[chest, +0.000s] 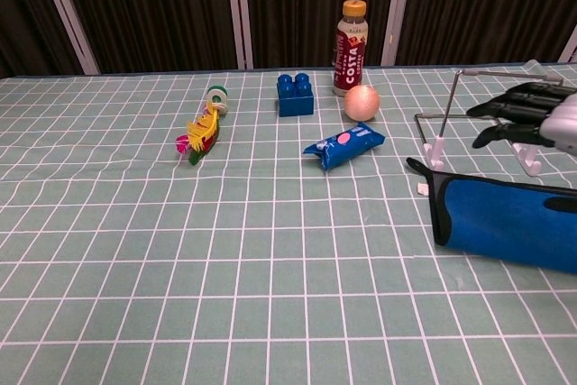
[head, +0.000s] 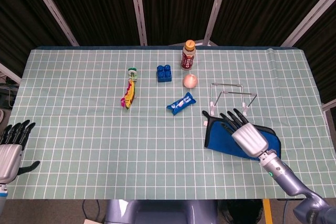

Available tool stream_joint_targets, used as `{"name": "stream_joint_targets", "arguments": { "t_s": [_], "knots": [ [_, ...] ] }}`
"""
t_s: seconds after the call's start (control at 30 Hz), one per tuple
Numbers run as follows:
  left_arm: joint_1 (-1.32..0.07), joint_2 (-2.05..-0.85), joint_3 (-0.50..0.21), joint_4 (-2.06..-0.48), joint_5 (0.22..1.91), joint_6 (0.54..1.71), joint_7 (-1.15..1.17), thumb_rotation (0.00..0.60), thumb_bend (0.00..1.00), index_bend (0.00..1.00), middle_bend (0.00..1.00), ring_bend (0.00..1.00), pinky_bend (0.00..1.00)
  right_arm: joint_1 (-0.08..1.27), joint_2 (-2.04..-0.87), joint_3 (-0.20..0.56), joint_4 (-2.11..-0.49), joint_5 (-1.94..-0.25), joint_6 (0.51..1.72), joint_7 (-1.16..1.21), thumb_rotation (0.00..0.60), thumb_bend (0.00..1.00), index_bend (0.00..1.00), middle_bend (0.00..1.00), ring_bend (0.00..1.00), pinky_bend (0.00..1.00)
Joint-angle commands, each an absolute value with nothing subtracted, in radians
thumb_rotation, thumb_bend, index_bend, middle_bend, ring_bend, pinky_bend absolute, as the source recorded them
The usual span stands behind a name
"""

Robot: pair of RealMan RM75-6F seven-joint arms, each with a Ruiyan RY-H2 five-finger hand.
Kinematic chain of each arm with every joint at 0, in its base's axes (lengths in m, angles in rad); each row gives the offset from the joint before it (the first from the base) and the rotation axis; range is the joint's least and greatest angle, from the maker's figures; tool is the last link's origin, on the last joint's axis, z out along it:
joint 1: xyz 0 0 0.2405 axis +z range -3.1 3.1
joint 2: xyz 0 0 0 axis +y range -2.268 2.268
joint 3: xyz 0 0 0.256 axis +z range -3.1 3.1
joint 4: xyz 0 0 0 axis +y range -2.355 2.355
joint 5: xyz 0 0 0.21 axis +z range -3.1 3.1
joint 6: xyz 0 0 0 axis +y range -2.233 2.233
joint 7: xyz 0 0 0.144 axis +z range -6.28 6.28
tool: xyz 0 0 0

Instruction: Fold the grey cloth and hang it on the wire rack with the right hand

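Note:
The cloth (head: 220, 137) (chest: 505, 223) lies flat on the table's right side; it looks blue with a dark edge. Just behind it stands the wire rack (head: 232, 96) (chest: 491, 123) on white feet. My right hand (head: 244, 134) (chest: 532, 116) hovers over the cloth with its fingers spread toward the left and holds nothing. In the chest view its fingers reach in front of the rack. My left hand (head: 11, 150) waits at the table's near left corner, fingers apart and empty.
A coffee bottle (head: 188, 55), a peach-coloured ball (head: 190, 81), a blue toy brick (head: 164, 73), a blue snack packet (head: 181, 103) and a colourful toy (head: 129, 90) sit across the middle and back of the checked table.

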State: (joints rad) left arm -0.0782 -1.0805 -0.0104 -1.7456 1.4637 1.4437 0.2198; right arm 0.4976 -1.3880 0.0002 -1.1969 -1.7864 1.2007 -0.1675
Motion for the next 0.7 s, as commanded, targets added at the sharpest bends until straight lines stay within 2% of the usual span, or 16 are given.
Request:
{"name": "stream_joint_targets", "arguments": {
  "t_s": [0.03,0.33,0.7],
  "knots": [
    [-0.080,-1.082,-0.013,-1.742,1.456,1.439,0.220,0.600,0.00,0.00,0.00,0.00,0.00,0.565,-1.407,0.011,-1.232,-1.785,1.113,-0.224,0.600,0.13,0.22,0.00,0.00,0.00],
    [-0.089,-1.086,-0.024,-1.729,1.421,1.416,0.215,0.600,0.00,0.00,0.00,0.00,0.00,0.645,-1.467,0.011,-1.183,-1.771,0.977,-0.331,0.600,0.13,0.24,0.00,0.00,0.00],
    [-0.099,-1.091,-0.028,-1.721,1.403,1.398,0.217,0.600,0.00,0.00,0.00,0.00,0.00,0.668,-1.509,-0.021,-1.165,-1.769,0.949,-0.339,0.600,0.13,0.24,0.01,0.00,0.00]
  ]
}}
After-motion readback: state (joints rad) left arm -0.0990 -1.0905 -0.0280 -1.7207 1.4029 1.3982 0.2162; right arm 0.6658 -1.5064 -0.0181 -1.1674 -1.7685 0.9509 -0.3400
